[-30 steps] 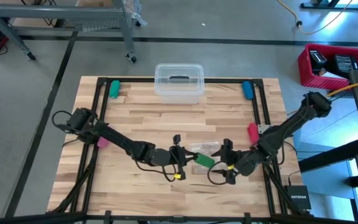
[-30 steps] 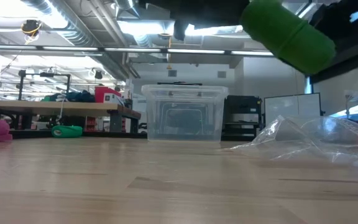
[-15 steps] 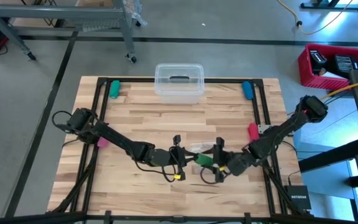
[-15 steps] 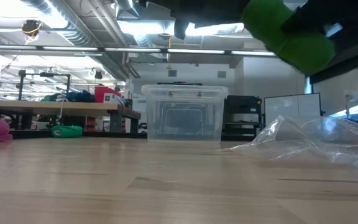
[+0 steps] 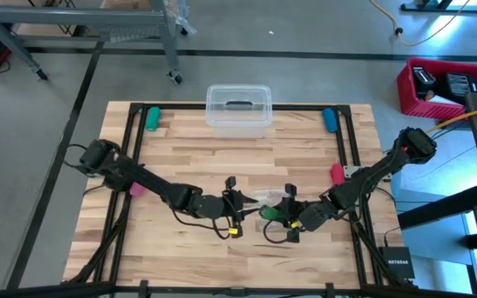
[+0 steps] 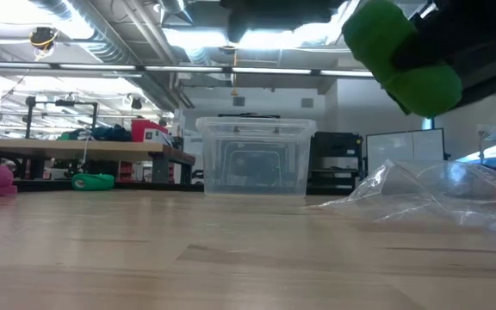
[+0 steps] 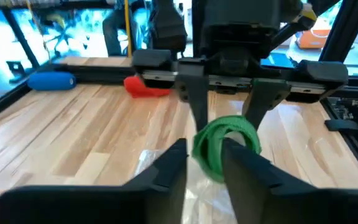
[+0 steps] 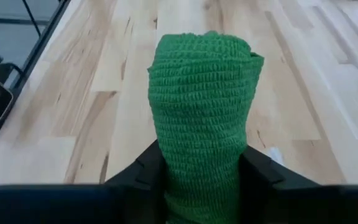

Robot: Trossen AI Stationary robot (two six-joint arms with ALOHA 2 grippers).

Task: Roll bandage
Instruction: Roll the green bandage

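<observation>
Right wrist view shows the right hand (image 8: 199, 177) clamped on the bandage (image 8: 201, 118) — a rolled green knit bundle standing up between the two dark fingers, with bare wood behind it. From the left wrist view, the left hand (image 7: 205, 163) has its own two fingers opening at the near end of the same green roll (image 7: 224, 146), while the other arm's fingers grip it from the far side. Seen from above, both hands meet near the front middle of the table (image 5: 189, 157), the left hand (image 5: 237, 204) and right hand (image 5: 281, 210) facing each other with the bandage (image 5: 271, 212) between them. Low down, the roll (image 6: 400, 56) hangs well above the wood, held off the surface. Just beside the hands lies a crumpled clear plastic bag (image 6: 429, 196). Farther back, at the middle of the rear edge, stands a clear lidded bin (image 5: 238, 108). Other small rolls lie around the table — a green one (image 5: 151, 117) at the rear left corner, a blue one (image 5: 330, 119) at the rear right, a red one (image 5: 336, 174) by the right edge, and a pink one (image 5: 136, 189) near the left arm.
</observation>
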